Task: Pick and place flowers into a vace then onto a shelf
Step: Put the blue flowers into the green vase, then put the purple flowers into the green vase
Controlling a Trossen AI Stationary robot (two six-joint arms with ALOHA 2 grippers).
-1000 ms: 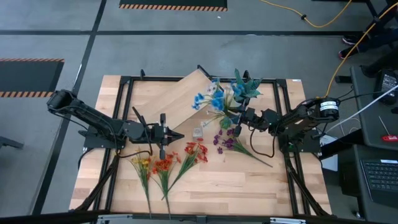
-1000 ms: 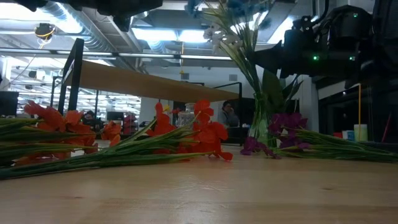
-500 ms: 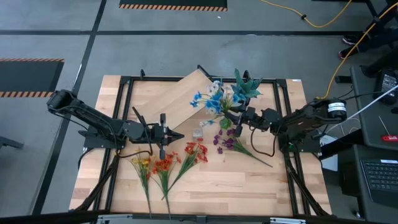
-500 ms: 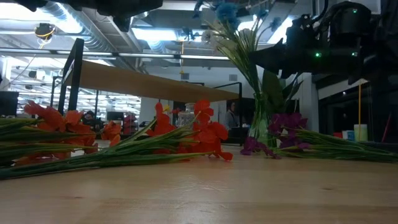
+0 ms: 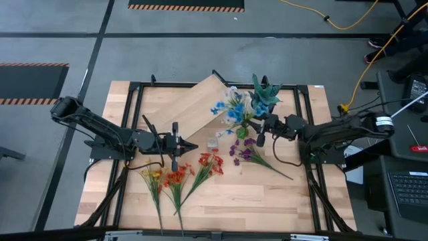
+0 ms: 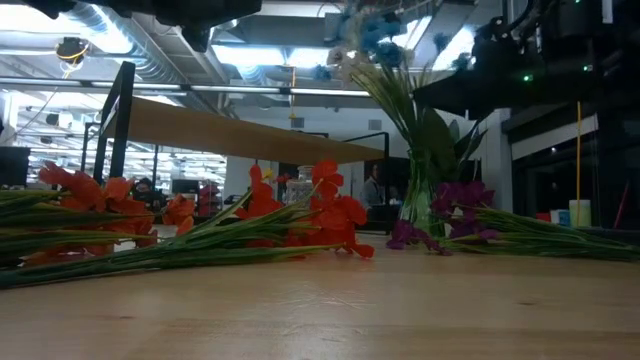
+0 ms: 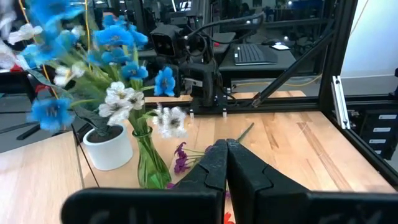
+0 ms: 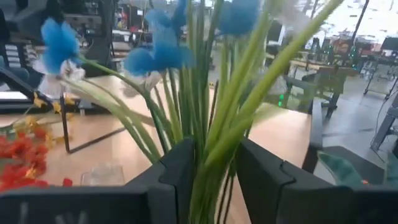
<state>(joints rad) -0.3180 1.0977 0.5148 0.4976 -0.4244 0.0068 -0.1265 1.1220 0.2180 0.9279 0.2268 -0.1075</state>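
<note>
Wood-plank table (image 5: 267,201), carrying: shelf (image 5: 194,104), angled; glass vase (image 6: 416,208) and white pot (image 7: 109,148), by the right gripper (image 5: 257,134); purple spray (image 5: 246,152) beneath it; red, orange, yellow sprays (image 5: 177,177) below the left gripper (image 5: 190,144).

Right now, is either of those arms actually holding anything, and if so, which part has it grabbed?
Yes. The right gripper is clamped around the green stems of the blue and white flowers, below the blooms. The left gripper holds nothing.
</note>
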